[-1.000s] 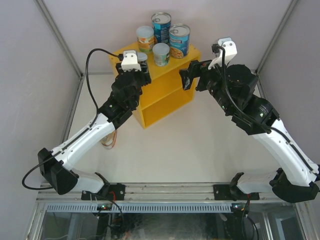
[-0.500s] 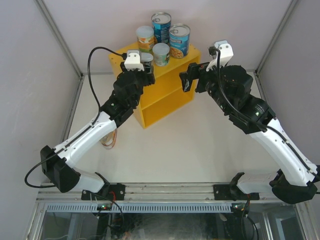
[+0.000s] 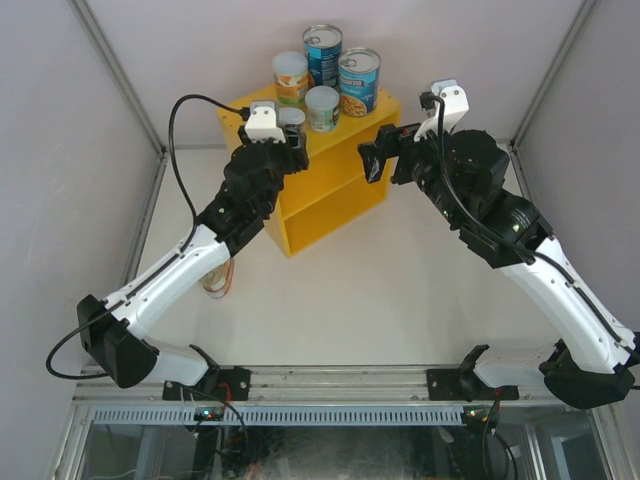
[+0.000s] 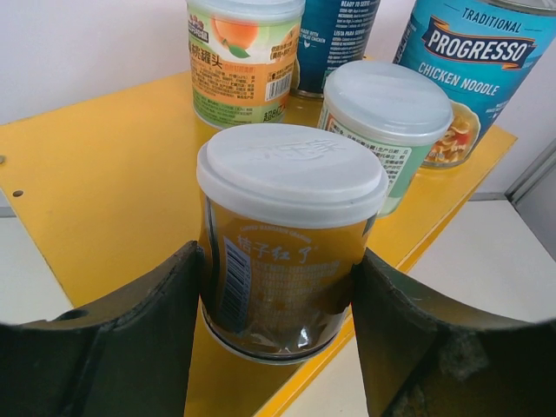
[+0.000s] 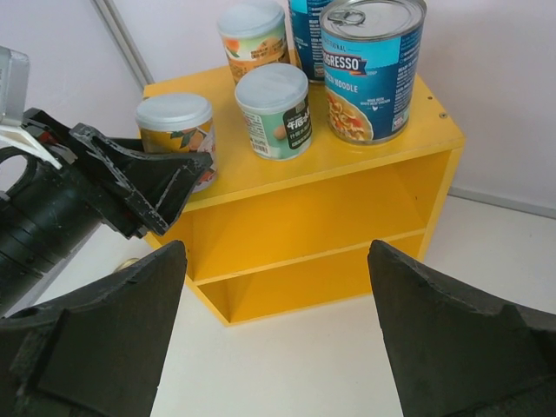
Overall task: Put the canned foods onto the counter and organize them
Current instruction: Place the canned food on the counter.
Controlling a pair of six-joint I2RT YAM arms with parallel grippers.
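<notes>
Left jaws narrow, clamped on the yellow can [image 4: 291, 174] on top of the shelf unit [image 5: 330, 204], at its near-left edge, not yet released; behind it we find the orange can [image 3: 290, 75], green can [image 3: 322, 107], blue can [image 3: 322, 50] and Progresso can [image 3: 358, 80]; inside the unit, no can shows; we judge placing nearly done, tidying left; right jaws wide, holding nothing, beside the unit's right end.

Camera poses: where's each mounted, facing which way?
Top external: above and behind the bases, looking down at the yellow counter; both arms show.
Left wrist: just above the counter top, looking across; own jaws shut on the yellow can.
Right wrist: facing the counter's open front from above; own jaws open, left arm visible.
Shared: both wrist views show the orange can and Progresso can.
</notes>
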